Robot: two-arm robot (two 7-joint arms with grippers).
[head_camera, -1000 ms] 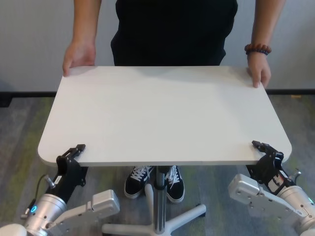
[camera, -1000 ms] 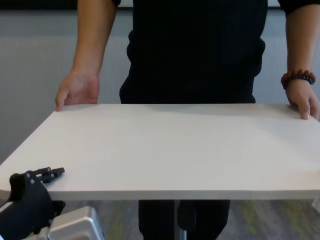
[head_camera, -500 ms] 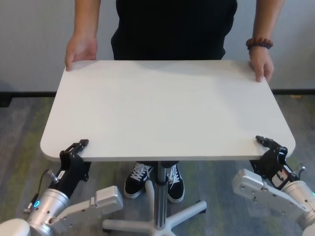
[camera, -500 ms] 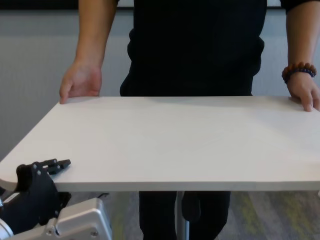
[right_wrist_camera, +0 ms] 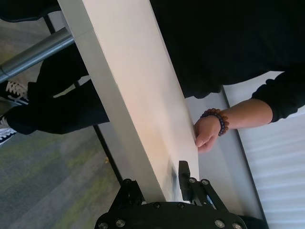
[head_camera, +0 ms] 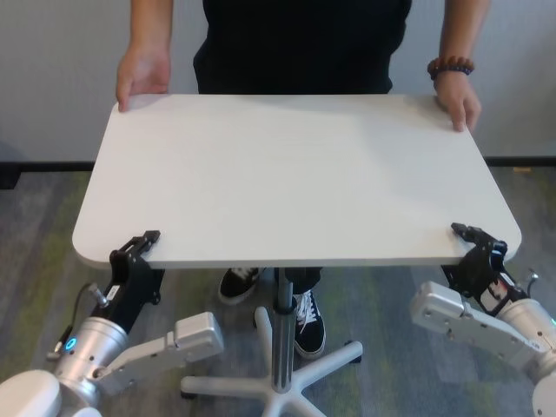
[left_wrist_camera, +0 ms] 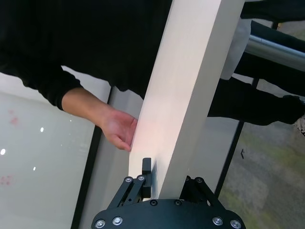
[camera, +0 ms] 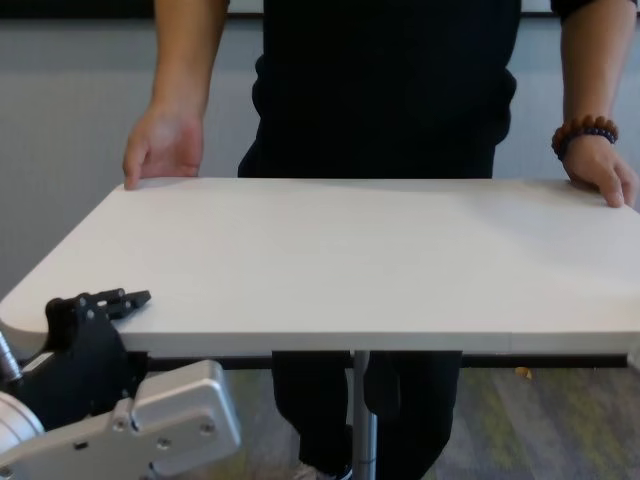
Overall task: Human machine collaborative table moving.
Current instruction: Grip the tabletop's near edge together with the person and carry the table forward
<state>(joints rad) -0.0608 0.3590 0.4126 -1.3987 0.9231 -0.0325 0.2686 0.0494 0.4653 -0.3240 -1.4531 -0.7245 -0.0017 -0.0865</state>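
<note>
The table (head_camera: 295, 174) has a white top with rounded corners and stands in front of me on a silver pedestal leg (head_camera: 281, 339). My left gripper (head_camera: 139, 248) is shut on its near edge by the left corner, one finger on top and one below; the clamp also shows in the left wrist view (left_wrist_camera: 167, 179) and the chest view (camera: 100, 305). My right gripper (head_camera: 473, 239) is shut on the near edge by the right corner (right_wrist_camera: 157, 183). The human (head_camera: 300, 43), in a black shirt, holds the far corners with both hands (head_camera: 143, 74), one wearing a beaded bracelet (head_camera: 447, 66).
The pedestal ends in a white star-shaped foot (head_camera: 326, 369) on grey carpet (head_camera: 35, 217). The person's black-and-white shoes (head_camera: 304, 317) stand just behind the leg. A pale wall with a dark skirting strip (head_camera: 43, 165) runs behind the person.
The table has moved away from me toward the person, who has stepped back. Both my grippers have followed along, still clamped on the near edge.
</note>
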